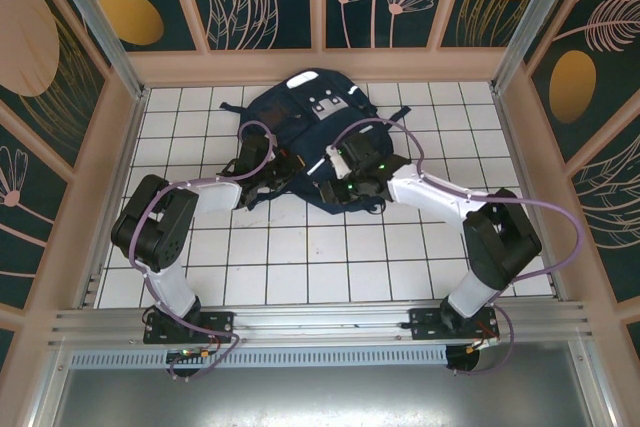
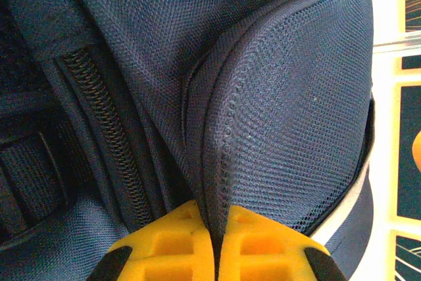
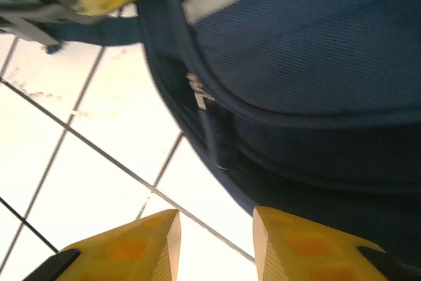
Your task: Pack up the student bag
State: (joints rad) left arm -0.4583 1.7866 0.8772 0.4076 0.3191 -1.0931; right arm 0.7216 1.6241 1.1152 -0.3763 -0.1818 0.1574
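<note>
The student bag (image 1: 292, 119) lies at the far middle of the white tiled table (image 1: 300, 267). Its pale front patches (image 1: 325, 104) are too small to read. The left gripper (image 2: 216, 247) pinches a mesh fold of it. The right gripper (image 3: 216, 238) stands partly open and holds nothing, at the bag's near edge over bare tiles.

The student bag (image 1: 300, 112) takes up the far middle of the bench (image 1: 300, 267), its top close to the back wall (image 1: 320, 65), so there is little room behind it. Open tiles lie to its left and right and across the whole near half, between the two arms. The left hand (image 2: 216, 245) is pinched tight on a mesh fold of the bag, with fabric crowding it on both sides. The right hand (image 3: 214, 228) has its jaws apart over bare tile, the bag's edge just ahead of its right finger; a strap (image 3: 99, 31) crosses beyond
</note>
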